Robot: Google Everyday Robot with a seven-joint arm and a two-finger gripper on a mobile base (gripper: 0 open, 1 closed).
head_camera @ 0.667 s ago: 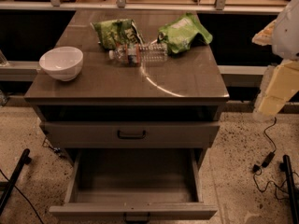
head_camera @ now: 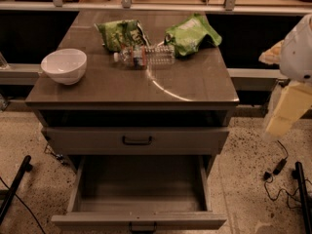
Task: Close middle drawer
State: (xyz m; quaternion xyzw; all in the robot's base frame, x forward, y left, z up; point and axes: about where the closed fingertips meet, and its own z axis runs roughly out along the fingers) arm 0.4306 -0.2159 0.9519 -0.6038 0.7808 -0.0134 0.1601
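Observation:
The middle drawer (head_camera: 139,222) is pulled far out of the grey-brown cabinet. Its low front, with a dark bar handle (head_camera: 142,226), sits at the bottom edge of the view, and its long box (head_camera: 141,184) is empty. Above it, the drawer with the taller front (head_camera: 136,140) stands slightly out. White and cream parts of my arm (head_camera: 290,96) show at the right edge, beside the cabinet's right side and apart from it. My gripper is in view.
On the cabinet top (head_camera: 195,82) are a white bowl (head_camera: 64,66), a plastic bottle (head_camera: 146,55) lying down and two green snack bags (head_camera: 191,34). A cable and plug (head_camera: 279,165) lie on the speckled floor to the right. Black legs (head_camera: 14,186) stand at the left.
My arm at the right edge has dropped slightly. The drawers and the things on top have not moved.

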